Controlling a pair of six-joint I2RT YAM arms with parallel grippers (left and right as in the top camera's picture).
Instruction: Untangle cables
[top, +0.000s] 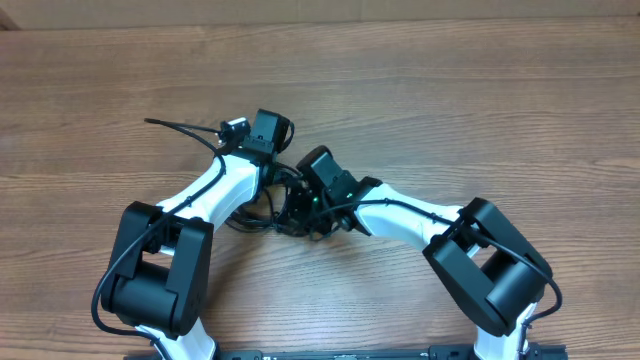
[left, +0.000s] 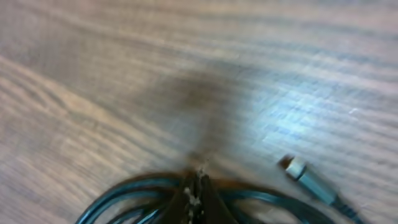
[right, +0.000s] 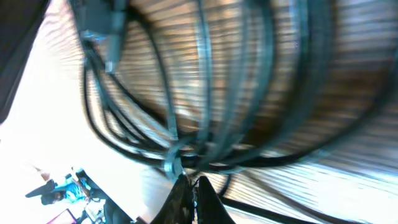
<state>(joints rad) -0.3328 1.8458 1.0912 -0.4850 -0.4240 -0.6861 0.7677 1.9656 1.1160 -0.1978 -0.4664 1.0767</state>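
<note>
- Bunched in a dark knot of cables (top: 255, 222) at the centre of the overhead frame, on the wooden table (top: 480, 100).
- Pinched at the bottom centre of the left wrist view by the left gripper (left: 196, 188), fingers pressed together on loops that fan out to either side; probably held this way to anchor one side of the knot.
- Lying loose on the wood at the lower right of that view: a bluish-silver plug (left: 297, 168), untouched, and so likely the free end to work back through.
- Clamped low in the right wrist view by the right gripper (right: 189, 191), tips closed to a point where several strands cross; seemingly gripped there to draw them away from the other hold.
- Working very close together at frame centre, leaving little slack; too blurred to tell which strand belongs to which cord.
</note>
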